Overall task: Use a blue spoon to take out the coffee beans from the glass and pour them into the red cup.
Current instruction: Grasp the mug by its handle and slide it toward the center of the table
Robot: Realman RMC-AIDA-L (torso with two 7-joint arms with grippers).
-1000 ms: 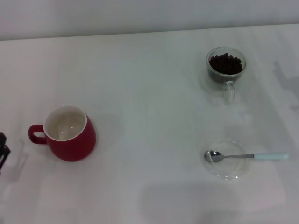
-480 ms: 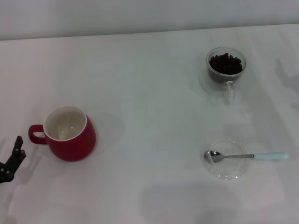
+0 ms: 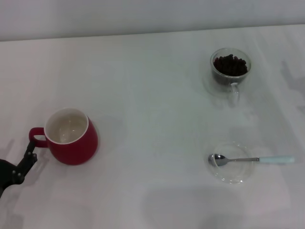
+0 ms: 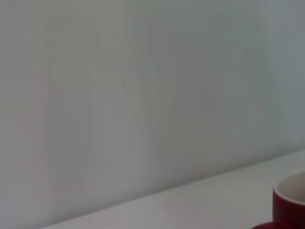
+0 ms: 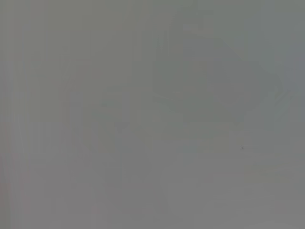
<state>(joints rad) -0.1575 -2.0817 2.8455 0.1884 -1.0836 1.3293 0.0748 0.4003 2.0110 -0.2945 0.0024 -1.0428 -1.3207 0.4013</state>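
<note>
Head view showed you the left gripper [image 3: 26,160] just beside the red cup [image 3: 71,137]'s handle, jaw state unclear; the blue spoon [image 3: 252,160] lay across a glass saucer [image 3: 232,164], well apart from the glass [image 3: 230,67] holding coffee beans [image 3: 230,65]. Left wrist view caught the red cup's [image 4: 289,202] rim. Right wrist view showed you nothing distinct.

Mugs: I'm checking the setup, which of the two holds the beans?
The clear glass mug holds dark beans; the red mug is empty.

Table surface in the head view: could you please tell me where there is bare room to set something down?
The widest bare patch lies between the squat red ceramic cup and the clear glass mug. It is tighter around the clear saucer under the blue-handled spoon, and beside the left tool.
</note>
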